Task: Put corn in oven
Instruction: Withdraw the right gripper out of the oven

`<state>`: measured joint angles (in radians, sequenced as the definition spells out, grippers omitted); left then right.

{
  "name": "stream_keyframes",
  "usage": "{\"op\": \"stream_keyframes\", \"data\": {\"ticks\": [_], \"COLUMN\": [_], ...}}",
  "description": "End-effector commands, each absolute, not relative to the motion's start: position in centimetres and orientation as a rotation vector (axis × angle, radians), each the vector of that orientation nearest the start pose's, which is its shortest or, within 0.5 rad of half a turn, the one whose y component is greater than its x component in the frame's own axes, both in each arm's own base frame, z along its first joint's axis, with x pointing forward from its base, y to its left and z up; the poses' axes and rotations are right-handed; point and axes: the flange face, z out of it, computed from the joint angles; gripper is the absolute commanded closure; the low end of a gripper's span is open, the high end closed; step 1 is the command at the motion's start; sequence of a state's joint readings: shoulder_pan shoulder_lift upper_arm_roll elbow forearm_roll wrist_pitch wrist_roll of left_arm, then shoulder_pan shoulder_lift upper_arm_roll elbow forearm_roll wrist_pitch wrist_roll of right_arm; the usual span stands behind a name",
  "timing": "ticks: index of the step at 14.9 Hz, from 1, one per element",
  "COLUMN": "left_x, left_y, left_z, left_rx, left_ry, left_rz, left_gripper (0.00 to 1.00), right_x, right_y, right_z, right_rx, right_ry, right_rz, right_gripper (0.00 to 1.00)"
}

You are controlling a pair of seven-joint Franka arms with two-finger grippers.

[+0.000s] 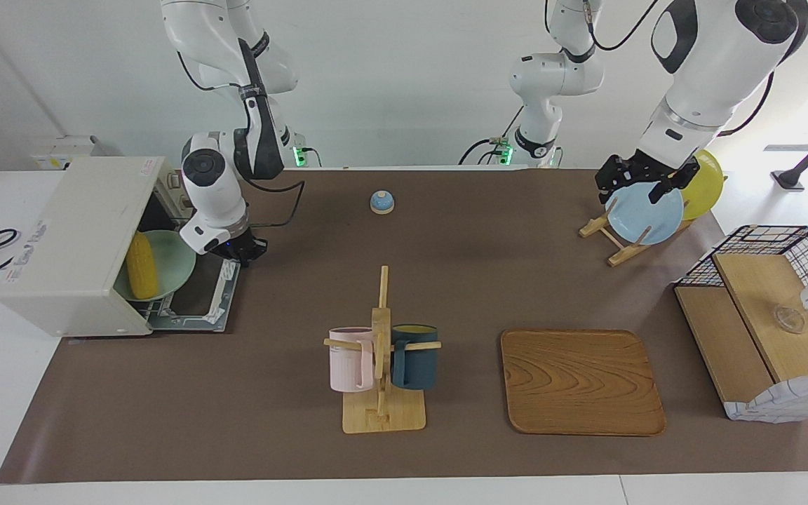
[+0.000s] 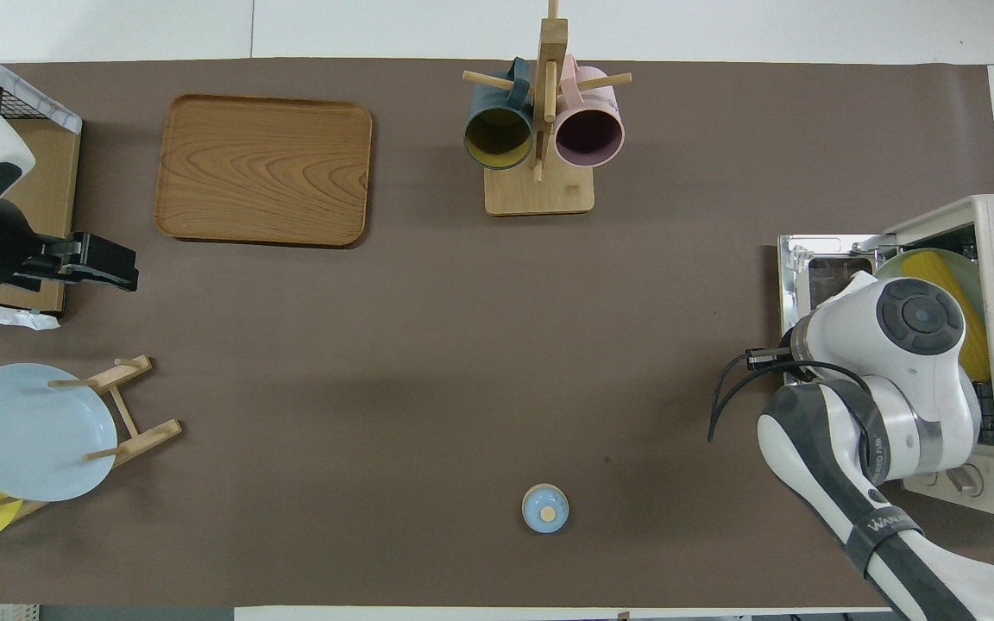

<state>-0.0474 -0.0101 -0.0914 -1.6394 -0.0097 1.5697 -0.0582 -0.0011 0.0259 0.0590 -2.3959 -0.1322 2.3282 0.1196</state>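
The oven [image 1: 71, 242] is sitting at the right arm's end of the table [image 1: 446, 280], its door [image 1: 197, 294] lying folded down flat and open. Inside, a pale green plate [image 1: 169, 263] is resting on the rack, and the corn [image 1: 142, 266] is lying on that plate, well within the oven's mouth. The right gripper [image 1: 241, 252] is hanging low beside the outer edge of the lowered door, its fingertips pressed together and holding nothing. At the left arm's end, the left gripper [image 1: 646, 184] is hovering high up, to one side of the blue plate [image 1: 644, 214] standing in the wooden plate rack [image 1: 611, 245], jaws spread wide apart and empty, the arm waiting there. Toward mid-table a wooden tray [image 1: 581, 382] is lying beside the mug stand [image 1: 381, 393], which is carrying a pink mug [image 1: 349, 359] and a dark blue mug [image 1: 414, 356]. A small blue bell [image 1: 381, 202] is sitting close to the robots.
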Motion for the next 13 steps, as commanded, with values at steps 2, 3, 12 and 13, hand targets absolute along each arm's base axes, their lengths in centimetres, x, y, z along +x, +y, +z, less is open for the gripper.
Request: {"op": "stream_keyframes", "data": {"ticks": [2,3,12,13], "left_x": [53.7,53.7,53.7,53.7], "left_y": [-7.3,-7.4,-7.4,-7.4], "left_z": [59.8,59.8,59.8,59.8], "left_rx": [-3.131,-3.131,-3.131,-3.131], "left_ry": [0.129,0.132,0.129,0.129], "left_rz": [0.084,0.081,0.081,0.081], "left_gripper": [0.00,0.00,0.00,0.00], "right_x": [48.4,48.9,53.9,53.8], "right_y": [-0.7,-0.8,-2.4,-3.2], "right_z": [30.2,30.8,40.9,41.8], "right_rx": [-3.282,-3.298,-3.413,-3.407], "right_ry": [-0.120,-0.148,-0.346,-0.386], "right_rz": [0.116,0.101,0.174,0.194], "right_gripper": [1.00,1.00,1.00,1.00]}}
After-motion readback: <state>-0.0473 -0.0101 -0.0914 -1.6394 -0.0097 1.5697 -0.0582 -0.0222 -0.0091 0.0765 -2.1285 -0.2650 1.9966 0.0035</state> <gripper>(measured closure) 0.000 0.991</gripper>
